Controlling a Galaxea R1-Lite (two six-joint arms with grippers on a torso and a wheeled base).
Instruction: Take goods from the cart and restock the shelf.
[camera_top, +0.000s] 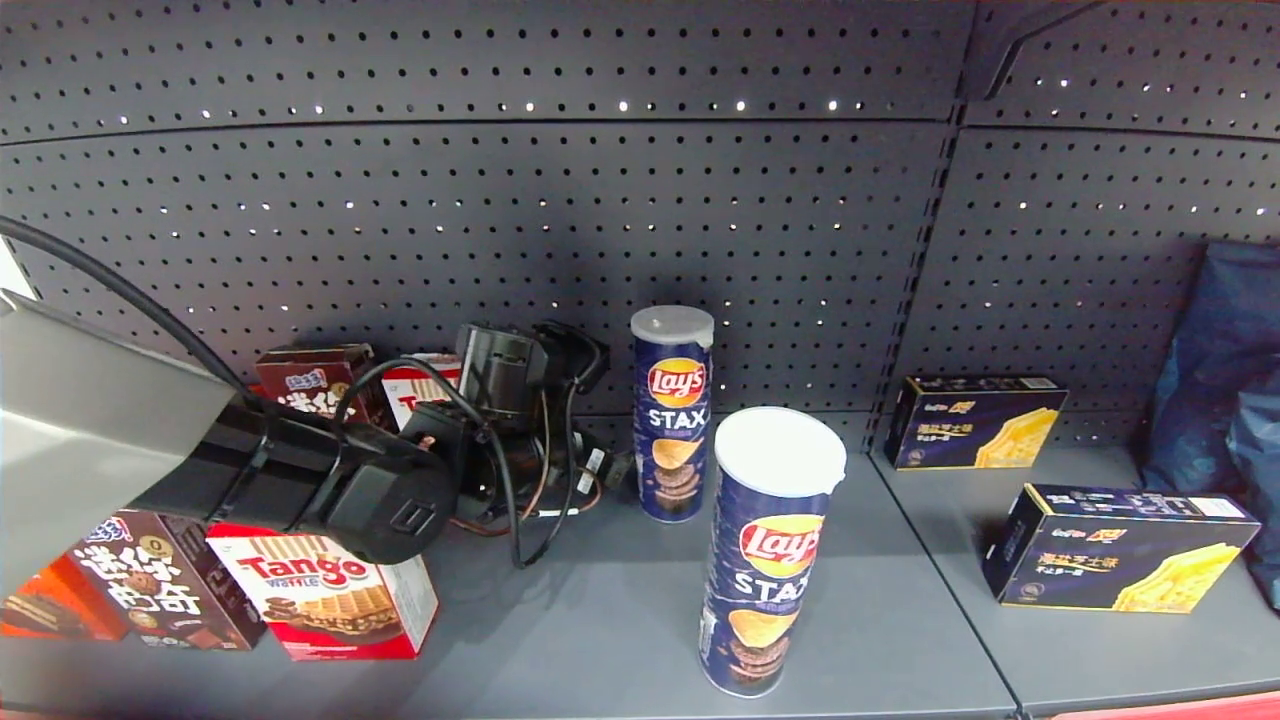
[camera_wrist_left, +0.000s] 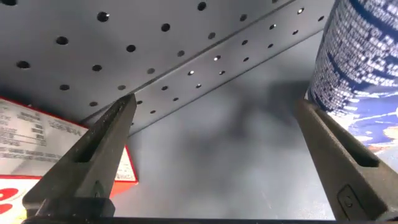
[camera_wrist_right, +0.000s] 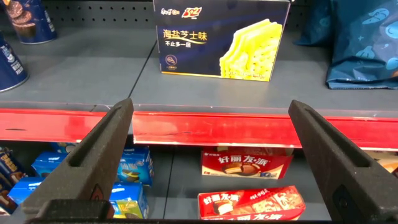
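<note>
Left arm (camera_top: 300, 480): extends from the left, forward and inward, nearly level. Wrist (camera_top: 505, 400) sits low, with black cables (camera_top: 515, 520) looped around it. Left gripper (camera_wrist_left: 216, 102): jaws spread wide, fingers (camera_wrist_left: 93, 155) straight, gripping nothing. Right gripper (camera_wrist_right: 211, 104): jaws spread wide, level, gripping nothing.

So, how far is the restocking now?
Looks done: a rear chip can and a front chip can stand upright on the shelf. In hand: nothing; the left claw is open beside the rear one, the right claw open before the shelf's edge. Left: bare shelf beside them could take more.
</note>
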